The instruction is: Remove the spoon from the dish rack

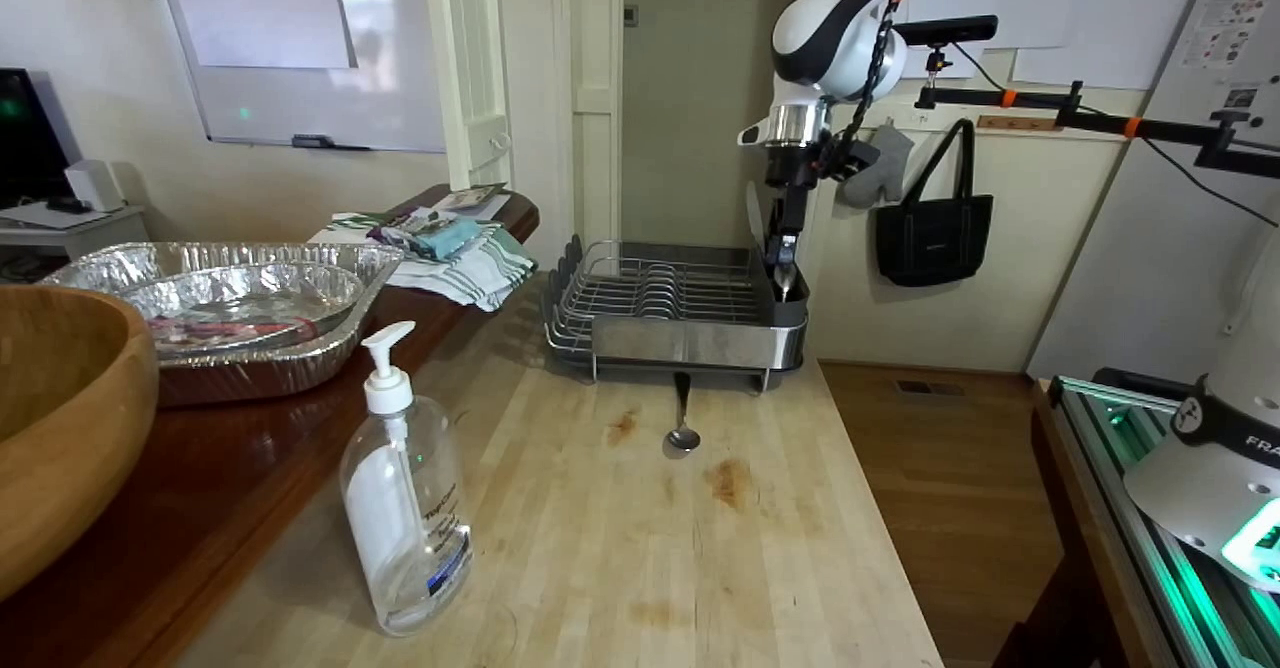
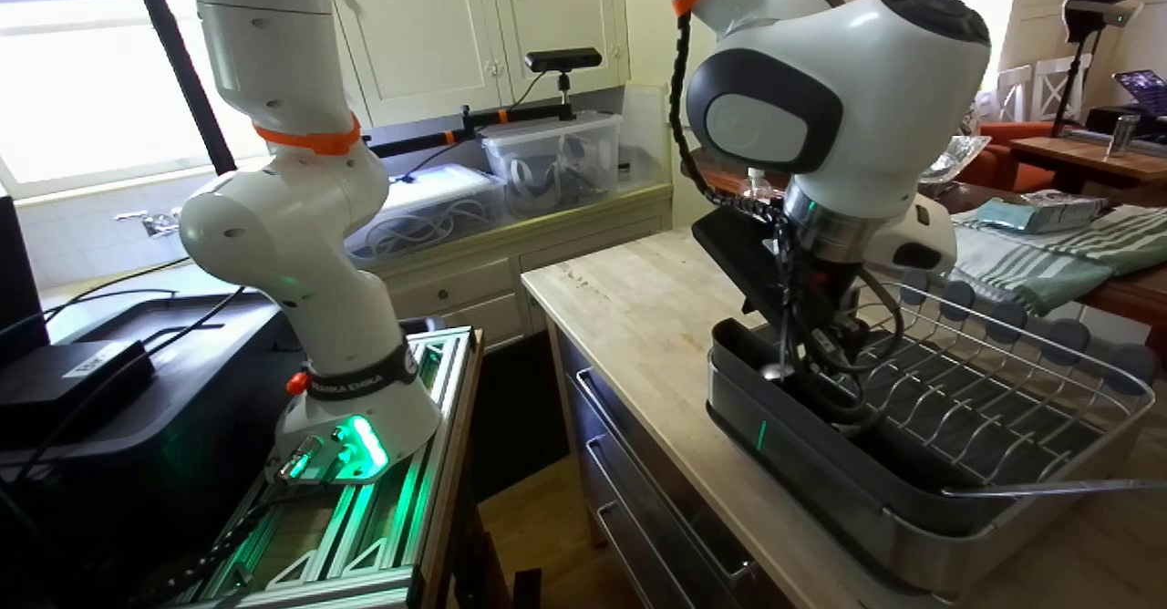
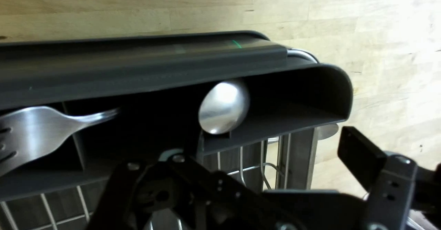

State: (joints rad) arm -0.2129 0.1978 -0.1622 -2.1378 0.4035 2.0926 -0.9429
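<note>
A spoon (image 3: 224, 107) stands bowl-up in the utensil holder (image 3: 289, 111) of the dish rack; its handle is hidden inside. In an exterior view, that spoon (image 1: 786, 279) shows just under my gripper (image 1: 787, 246). The dish rack (image 1: 690, 343) is chrome wire with a dark tray. My gripper (image 3: 262, 147) has its fingers spread wide in the wrist view, with no utensil held, and the spoon bowl lies beyond the nearer finger. A second spoon (image 1: 684, 438) lies on the wooden table in front of the rack.
A fork (image 3: 34, 130) leans in the holder's neighbouring compartment. A metal utensil (image 2: 1048, 489) sticks out over the rack. A pump bottle (image 1: 405, 508) stands on the table (image 1: 640, 558). Foil trays (image 1: 250, 368) and a wooden bowl (image 1: 70, 418) sit beside it.
</note>
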